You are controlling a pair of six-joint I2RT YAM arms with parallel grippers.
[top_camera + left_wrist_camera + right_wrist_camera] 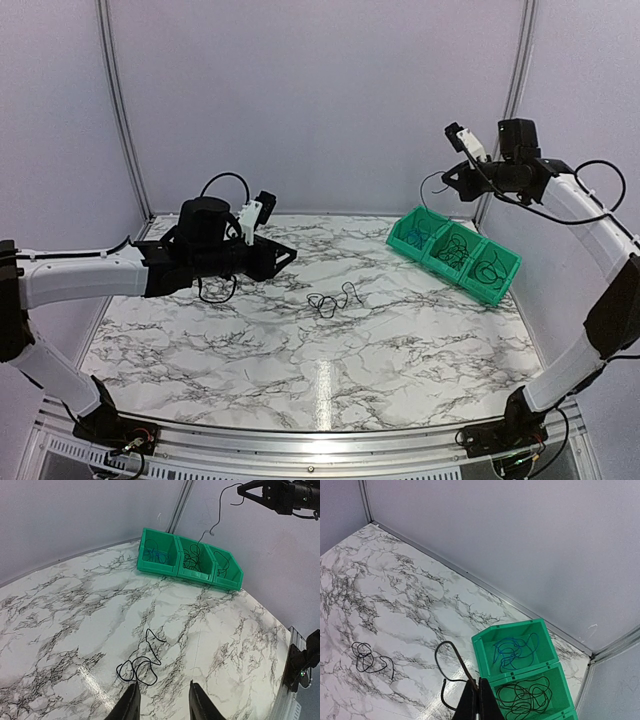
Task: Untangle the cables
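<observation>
A: Pale lilac walls all round, marbled bench (200,340) underneath. Anything big on it?

B: Only a green bin (156,569) at the far right corner, three compartments in a row. Holds a blue cable (512,650) in the end toward the far edge, black cables (522,697) in the middle.

A: And the grasping parts?

B: High over that bin, right hand (478,690), clenched on a thin black cable (456,656). Hangs down with a slight curve, long axis up and down, lower end toward the middle compartment; cannot tell whether touching. Over the bench left of centre, left hand (164,686), fingers (131,702) parted, grasping nothing.

A: Anything lying out?

B: One loose cable (328,303), flat at mid-bench, just ahead of the left hand. Runs roughly from the left edge toward the far right corner: small loops at the left end, free tail toward the bin.

A: Which step, then?

B: Looks like sorting freed cables into compartments. Next probably calls for lowering the right hand before letting go, then bringing the left fingertips right down to the bench to pinch a loop; thin and flat, so easily missed.
</observation>
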